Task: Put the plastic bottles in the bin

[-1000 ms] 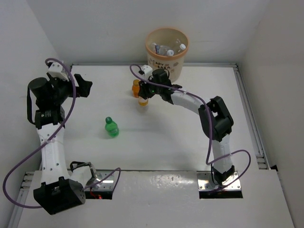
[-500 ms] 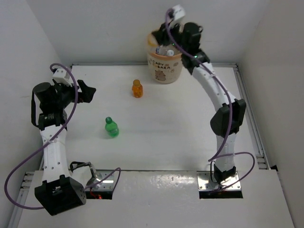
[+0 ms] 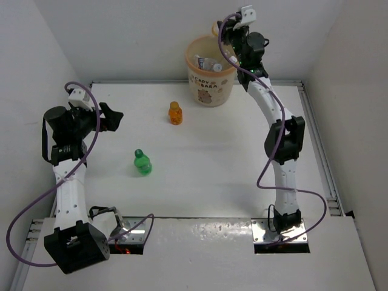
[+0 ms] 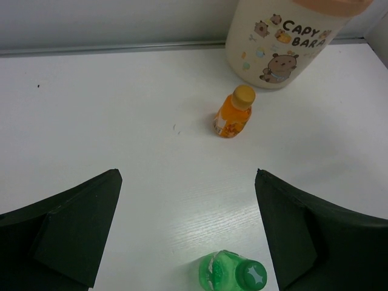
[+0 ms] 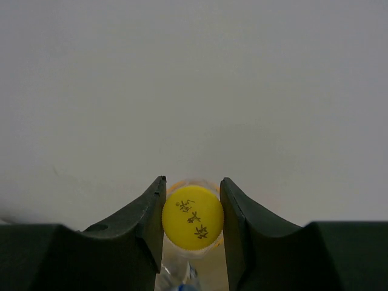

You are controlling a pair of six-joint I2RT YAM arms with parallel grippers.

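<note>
A: Right claw status?

B: Clamped on the yellow cap of a small clear plastic bottle. Cap faces the wrist camera and the body runs away below it. Claw sits high at the far-right rim of the round beige cartoon-print plastic bin.

A: Over the opening?

B: Can't tell from the top view. Looks like on the rim or just past it.

A: Left claw?

B: Wide open and empty, well left of the bin. The small green plastic bottle stands upright on the white desk, front-left of the bin, so the left arm is nearer. The small orange plastic bottle stands upright near the bin's front-left.
</note>
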